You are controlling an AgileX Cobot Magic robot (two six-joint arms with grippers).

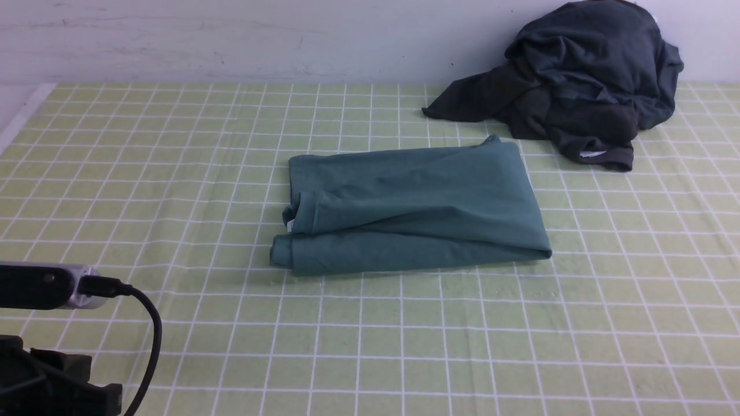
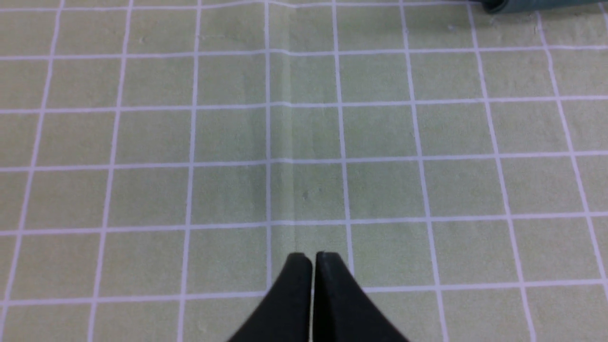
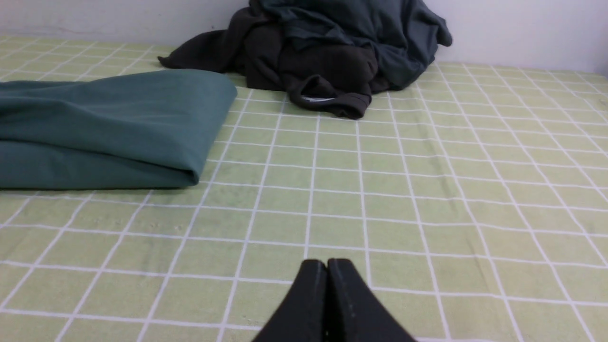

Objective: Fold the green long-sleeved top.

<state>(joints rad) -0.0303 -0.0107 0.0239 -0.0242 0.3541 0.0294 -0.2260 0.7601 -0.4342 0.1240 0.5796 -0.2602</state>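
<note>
A folded green long-sleeved top [image 1: 416,202] lies across the middle of the checked tablecloth [image 1: 404,335], a white tag [image 1: 290,226] showing at its left end. Dark charcoal-grey garments [image 1: 584,75] are heaped at the far right, against the pale wall [image 1: 260,40]. Part of the left arm [image 1: 52,370], with a black cable [image 1: 155,329], occupies the near left corner.

The front view's edge cuts off the left arm [image 1: 52,358].
</note>
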